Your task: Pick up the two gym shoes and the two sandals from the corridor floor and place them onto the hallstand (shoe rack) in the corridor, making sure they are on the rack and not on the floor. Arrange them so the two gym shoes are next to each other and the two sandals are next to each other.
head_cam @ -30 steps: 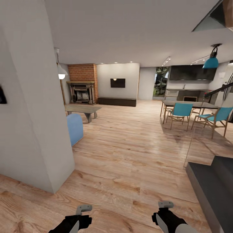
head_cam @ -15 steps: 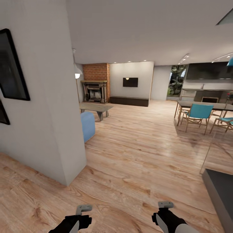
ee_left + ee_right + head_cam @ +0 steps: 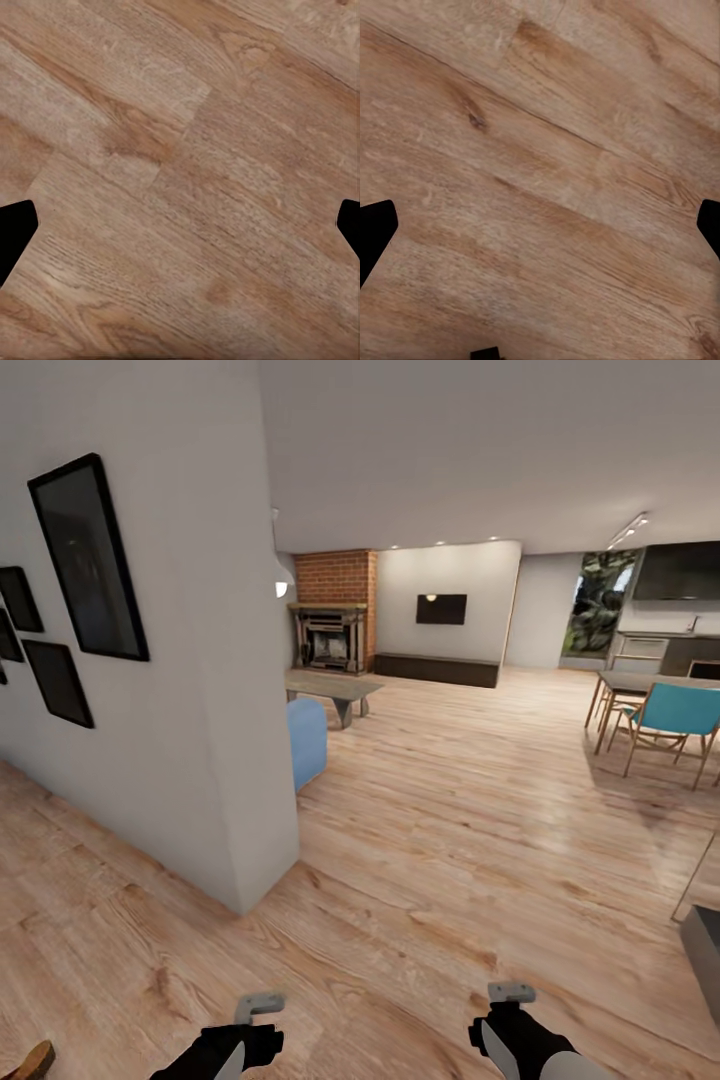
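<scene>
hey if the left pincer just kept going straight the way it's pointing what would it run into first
Most likely the bare wood floor. The left pincer points down at the planks, open, with nothing between its fingertips. How far off the floor lies is unclear.

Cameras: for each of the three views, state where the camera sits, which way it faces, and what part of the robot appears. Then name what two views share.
Head view: on the robot's head, facing forward and down over the corridor floor toward a fireplace and a blue chair; left gripper and right gripper show low in the picture.
Left wrist view: near the left gripper, facing the floor planks; dark fingertips at the edges.
Right wrist view: likewise above planks; dark fingertips at the edges.
Shared: both wrist views show wood planks between wide-apart jaws.
</scene>
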{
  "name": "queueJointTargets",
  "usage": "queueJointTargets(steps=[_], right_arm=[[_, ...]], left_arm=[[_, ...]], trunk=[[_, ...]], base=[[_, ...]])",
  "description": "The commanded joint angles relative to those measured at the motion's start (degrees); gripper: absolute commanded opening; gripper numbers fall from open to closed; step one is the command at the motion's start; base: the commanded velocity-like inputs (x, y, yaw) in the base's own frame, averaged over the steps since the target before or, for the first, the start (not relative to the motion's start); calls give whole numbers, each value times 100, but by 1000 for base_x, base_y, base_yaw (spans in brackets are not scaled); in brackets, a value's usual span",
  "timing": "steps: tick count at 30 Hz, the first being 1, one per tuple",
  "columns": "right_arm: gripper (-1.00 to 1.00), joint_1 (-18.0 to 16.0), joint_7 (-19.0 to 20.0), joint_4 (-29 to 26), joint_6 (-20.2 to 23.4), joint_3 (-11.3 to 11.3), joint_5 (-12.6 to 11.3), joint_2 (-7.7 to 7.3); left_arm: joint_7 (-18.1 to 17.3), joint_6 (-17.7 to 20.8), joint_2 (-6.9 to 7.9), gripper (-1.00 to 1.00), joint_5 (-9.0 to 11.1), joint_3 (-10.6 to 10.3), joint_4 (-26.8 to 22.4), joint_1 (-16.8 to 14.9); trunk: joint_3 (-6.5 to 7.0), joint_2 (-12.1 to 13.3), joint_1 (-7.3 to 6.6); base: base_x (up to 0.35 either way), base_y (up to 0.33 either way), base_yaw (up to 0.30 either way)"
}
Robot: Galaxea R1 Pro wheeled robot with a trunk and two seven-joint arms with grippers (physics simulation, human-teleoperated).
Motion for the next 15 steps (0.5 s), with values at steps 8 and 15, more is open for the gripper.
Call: queueJointTargets(steps=[8,15], right_arm=[[100,0,-1,0,0,3,0,27],[100,0,-1,0,0,121,0,37]], left_arm=[[0,-5,0,100,2,0,1,0],[0,-8,-5,100,6,-22,-21,0]], trunk=[[-43,0,0],[-79,0,0]], base=[[0,0,249],[0,0,252]])
